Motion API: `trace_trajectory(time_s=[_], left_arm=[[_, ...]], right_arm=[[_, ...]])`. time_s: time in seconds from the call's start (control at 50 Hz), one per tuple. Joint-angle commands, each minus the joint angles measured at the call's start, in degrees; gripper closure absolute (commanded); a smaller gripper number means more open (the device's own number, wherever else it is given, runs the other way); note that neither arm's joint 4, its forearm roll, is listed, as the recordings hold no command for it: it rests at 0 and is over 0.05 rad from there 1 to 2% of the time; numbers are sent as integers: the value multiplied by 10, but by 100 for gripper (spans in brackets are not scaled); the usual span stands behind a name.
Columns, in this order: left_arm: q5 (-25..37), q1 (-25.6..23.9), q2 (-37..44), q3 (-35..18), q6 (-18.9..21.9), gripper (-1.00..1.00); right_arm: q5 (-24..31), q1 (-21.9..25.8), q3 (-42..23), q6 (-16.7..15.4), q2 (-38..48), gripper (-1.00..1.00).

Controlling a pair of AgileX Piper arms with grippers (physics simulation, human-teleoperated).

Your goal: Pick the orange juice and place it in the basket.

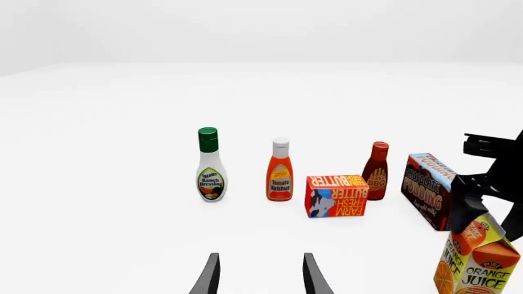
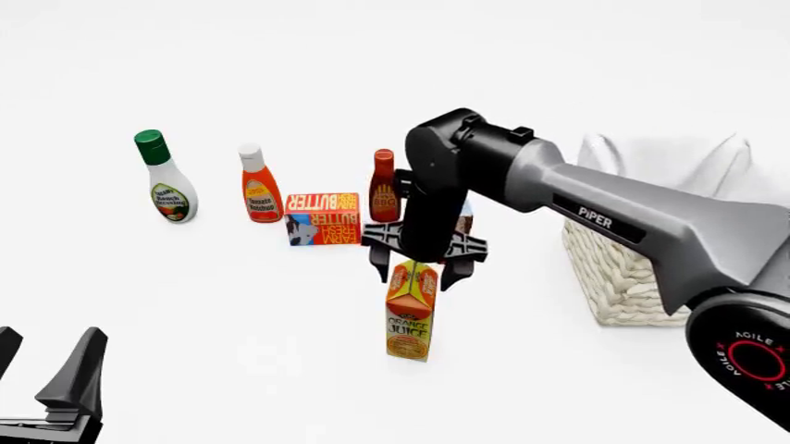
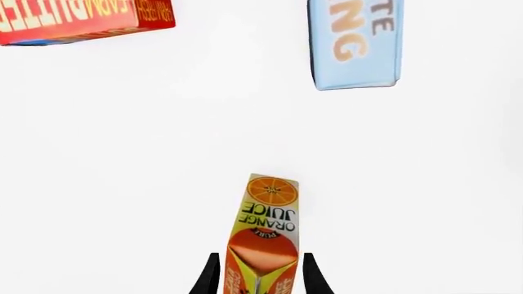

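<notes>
Orange juice (image 2: 412, 314) upright — top ridge between right tool (image 2: 421, 270) fingers.

- Orange juice (image 2: 410, 314): printed carton, smooth and slightly glossy.
- Basket (image 2: 617, 277), right of the orange juice: rough woven wicker, matt cloth lining.
- Right gripper (image 2: 424, 270): black, matt finish.

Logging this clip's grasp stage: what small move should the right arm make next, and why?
Probably close the right gripper on the orange juice. Its fingers flank the carton's top on both sides in the right wrist view, and the carton seems to stand on the table, the basket off to its right. Whether it is already squeezed is unclear.
</notes>
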Motion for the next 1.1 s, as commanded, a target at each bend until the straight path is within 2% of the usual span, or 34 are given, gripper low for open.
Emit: trace_trajectory(time_s=[0.02,0.46,0.6,0.66,0.68,0.82,0.94,1.1], left_arm=[[0,0,0,0,0,-100],[0,0,0,0,0,-100],[0,0,0,0,0,-100],[0,0,0,0,0,-100],[0,0,0,0,0,-100],[0,0,0,0,0,-100],[0,0,0,0,0,-100],[0,0,0,0,0,-100]], right_arm=[[0,2,0,2,2,-100],[-1,-9,-10,-7,22,-100],[-8,1,-2,6,19,-100],[-5,1,-8,1,23,-100],[-10,1,0,5,20,100],[-21,13,15,17,12,100],[-5,-1,0,1,17,100],[0,8,1,2,-7,100]])
